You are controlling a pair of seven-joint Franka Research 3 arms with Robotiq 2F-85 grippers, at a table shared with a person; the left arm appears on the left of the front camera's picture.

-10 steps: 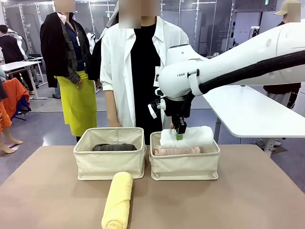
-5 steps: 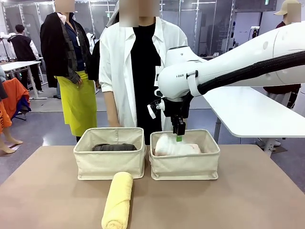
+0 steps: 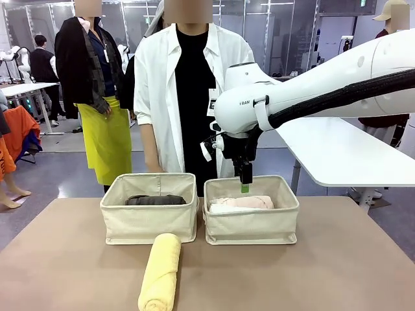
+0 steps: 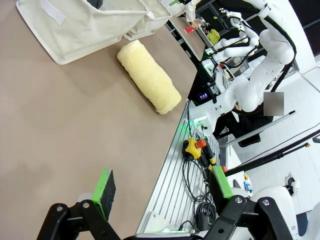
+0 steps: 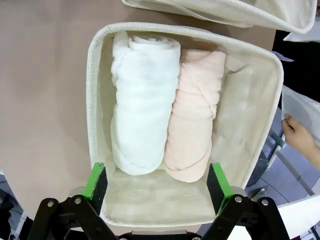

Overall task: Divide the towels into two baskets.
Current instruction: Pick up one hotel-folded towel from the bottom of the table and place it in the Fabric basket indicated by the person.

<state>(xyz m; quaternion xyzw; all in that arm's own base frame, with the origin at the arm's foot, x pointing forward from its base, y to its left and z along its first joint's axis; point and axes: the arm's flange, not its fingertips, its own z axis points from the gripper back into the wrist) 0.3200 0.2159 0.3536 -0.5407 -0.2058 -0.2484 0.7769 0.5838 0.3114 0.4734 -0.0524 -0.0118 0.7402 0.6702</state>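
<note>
**Two baskets holding three towels, one towel on the table**

My left gripper (image 4: pixel 163 184) hung over the near edge of the table (image 3: pixel 324 272), fingers apart and holding nothing.

The pale yellow towel (image 3: pixel 160 272) lay rolled on the bare table near me, left of centre, in front of the left basket (image 3: pixel 148 223) and apart from it. Its length ran from near to far.

The two baskets stood side by side across the middle of the table, the right basket (image 3: pixel 251 227) just beside the left one.

The dark grey towel (image 3: pixel 155 200) lay inside the left basket, its length running left to right.

In the right basket the white towel (image 5: pixel 142 105) lay on the near side and the pale pink towel (image 5: pixel 195 115) on the far side. The two were touching along their lengths.

My right gripper (image 3: pixel 244 188) hung above the right basket, pointing down. Its fingers were spread wide, with nothing between them, clear of both towels.

Beyond the baskets a person (image 3: pixel 188 97) in a white coat stood at the far side. One hand (image 5: pixel 300 137) was visible past the basket's far wall.
</note>
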